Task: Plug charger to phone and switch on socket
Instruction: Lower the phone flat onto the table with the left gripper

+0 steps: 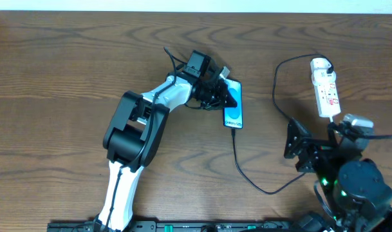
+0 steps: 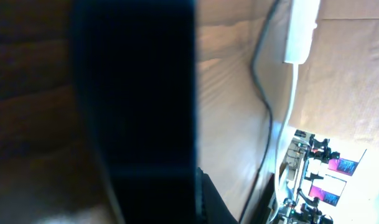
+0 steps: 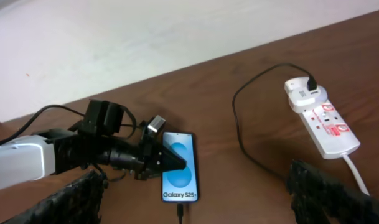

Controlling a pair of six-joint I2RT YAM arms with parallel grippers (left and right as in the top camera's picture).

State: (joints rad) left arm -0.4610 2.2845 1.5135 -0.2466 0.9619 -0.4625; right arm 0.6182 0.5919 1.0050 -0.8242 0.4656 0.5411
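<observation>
Phone (image 1: 234, 108) is held screen-up above the wooden table (image 1: 54, 77); the charger (image 1: 247, 175) meets its bottom edge with the small tip, full seating not discernible, and loops away to a black plug in the far end of the white power strip (image 1: 327, 93). Left gripper (image 1: 230, 98) is closed, tips gripping the phone's upper left edge; right gripper (image 1: 289, 147) hangs wide apart, empty, near the strip's cord end.

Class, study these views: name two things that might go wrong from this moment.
The shut left gripper holds the phone; a sideways drag might strain the charger at its lower edge. The open right gripper sits near the socket; reaching to switch it on might push it or snag the charger's loop.
</observation>
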